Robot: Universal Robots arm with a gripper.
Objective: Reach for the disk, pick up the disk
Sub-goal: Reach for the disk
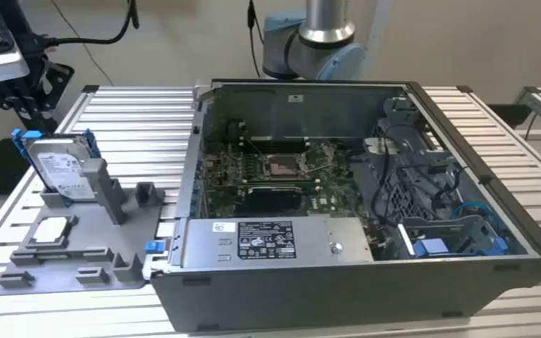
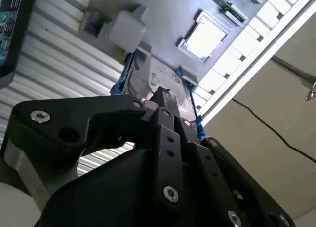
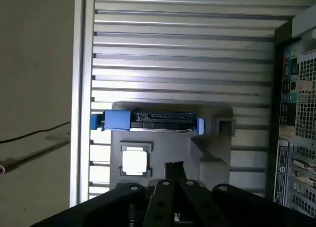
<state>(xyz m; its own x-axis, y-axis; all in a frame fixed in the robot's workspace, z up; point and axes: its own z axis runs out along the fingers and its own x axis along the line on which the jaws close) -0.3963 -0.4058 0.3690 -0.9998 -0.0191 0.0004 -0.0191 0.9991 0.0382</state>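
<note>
The disk (image 1: 59,167) stands upright on its edge in a grey fixture (image 1: 82,246) at the exterior view's left. It is silver with a white label and a blue frame. My gripper (image 1: 26,104) hangs above it and slightly further towards the exterior view's left, apart from it. In the first wrist view the disk (image 3: 148,121) shows edge-on, blue at both ends, beyond the gripper (image 3: 173,168). In the second wrist view the labelled face of the disk (image 2: 168,81) lies just past the black gripper (image 2: 160,96).
An open computer case (image 1: 365,282) fills the middle and the exterior view's right of the slatted metal table (image 1: 129,105). A small square silver chip (image 1: 50,231) lies flat on the fixture in front of the disk. Grey posts (image 1: 110,190) rise beside the disk.
</note>
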